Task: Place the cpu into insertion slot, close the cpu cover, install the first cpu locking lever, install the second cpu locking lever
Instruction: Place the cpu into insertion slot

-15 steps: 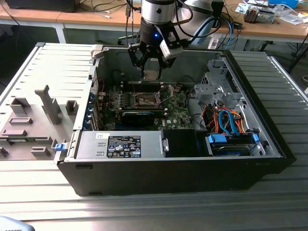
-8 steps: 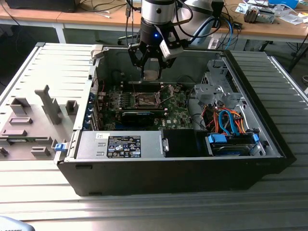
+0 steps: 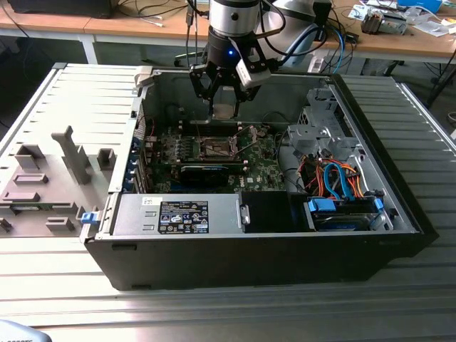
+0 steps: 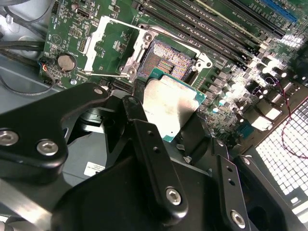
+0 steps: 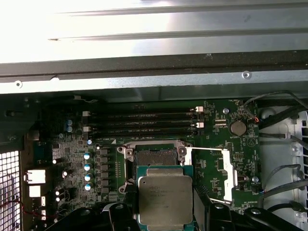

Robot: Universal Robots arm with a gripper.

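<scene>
Here, hand (image 3: pixel 225 98) grips cpu (image 5: pixel 165 199) above insertion slot (image 5: pixel 154 158).

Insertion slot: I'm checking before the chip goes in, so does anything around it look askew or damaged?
Nothing stands out. The insertion slot lies open and bare, the cpu cover is swung aside next to it, and the claw holds the cpu above the board.

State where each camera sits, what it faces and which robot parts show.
Exterior view: off the arm, looking down into the computer case; arm and gripper show.
First wrist view: on the wrist, facing board and socket; gripper parts show.
Second wrist view: on the wrist, facing the socket; fingers show.
Shared: all see the held chip.
</scene>
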